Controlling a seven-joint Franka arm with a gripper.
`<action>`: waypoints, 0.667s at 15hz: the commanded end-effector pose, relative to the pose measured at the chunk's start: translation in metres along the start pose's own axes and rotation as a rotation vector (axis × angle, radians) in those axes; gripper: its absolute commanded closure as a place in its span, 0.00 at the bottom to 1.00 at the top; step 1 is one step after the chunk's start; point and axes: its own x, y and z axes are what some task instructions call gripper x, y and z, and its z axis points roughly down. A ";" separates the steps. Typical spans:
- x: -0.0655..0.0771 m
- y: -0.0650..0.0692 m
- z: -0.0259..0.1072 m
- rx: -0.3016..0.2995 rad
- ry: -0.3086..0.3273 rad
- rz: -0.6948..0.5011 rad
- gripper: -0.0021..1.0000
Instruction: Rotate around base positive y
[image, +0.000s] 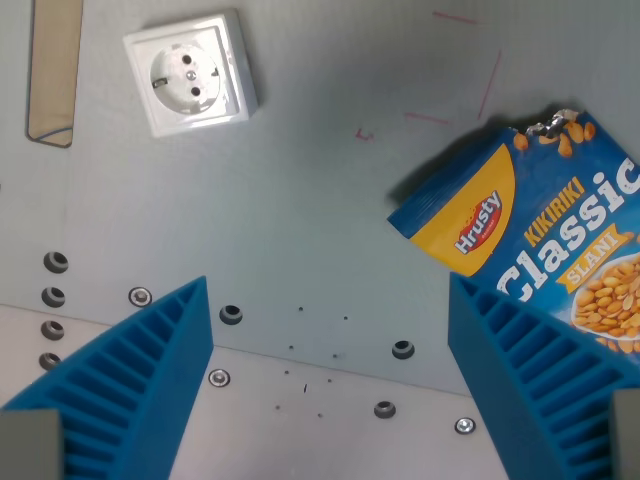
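My gripper (330, 390) is open, with two blue ribbed fingers (130, 380) at the bottom left and bottom right of the wrist view and nothing between them. A blue and yellow peanut bag (530, 230) marked "Hrusty Kikiriki Classic" lies flat on the grey table at the wrist view's right, partly behind the right finger. A white wall socket (192, 72) lies on the table at the top left, well away from the gripper.
A beige strip (52, 70) lies at the top left edge. The grey table plate (330, 200) has several bolt holes and screws (230, 314) near its lower edge. Faint red marks (440, 70) show at the top right.
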 end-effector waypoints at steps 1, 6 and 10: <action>0.002 0.001 -0.004 0.028 -0.098 0.000 0.00; 0.002 0.001 -0.004 0.046 -0.162 -0.001 0.00; 0.002 0.001 -0.004 0.060 -0.214 -0.001 0.00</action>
